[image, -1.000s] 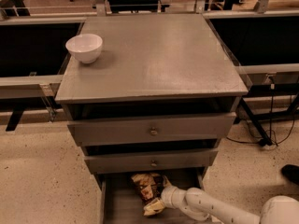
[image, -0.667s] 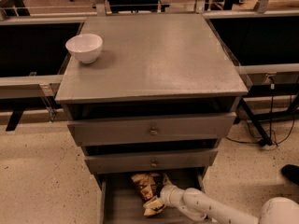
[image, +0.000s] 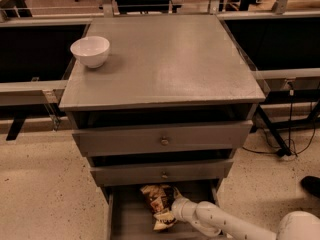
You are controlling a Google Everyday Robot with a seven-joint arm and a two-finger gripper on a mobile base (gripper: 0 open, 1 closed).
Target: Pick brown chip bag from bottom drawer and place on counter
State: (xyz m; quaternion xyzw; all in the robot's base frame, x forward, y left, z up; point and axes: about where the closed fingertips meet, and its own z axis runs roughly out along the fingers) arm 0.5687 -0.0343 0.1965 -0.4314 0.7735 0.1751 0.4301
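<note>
The bottom drawer (image: 129, 220) is pulled open below the two knobbed drawers. The brown chip bag (image: 157, 196) lies in it, toward the back and middle, with a pale end pointing to the front. My gripper (image: 169, 215) reaches in from the lower right on a white arm. It is low in the drawer at the front right part of the bag, and its tip is hidden against the bag. The counter (image: 165, 59) is the grey cabinet top above.
A white bowl (image: 90, 50) stands on the counter's back left corner. The two upper drawers (image: 162, 140) are a little open and overhang the back of the bottom drawer. Dark rails flank the cabinet. Cables (image: 285, 146) lie on the floor at the right.
My arm has edged a little to the left, further onto the bag. The bag and the drawers have not moved.
</note>
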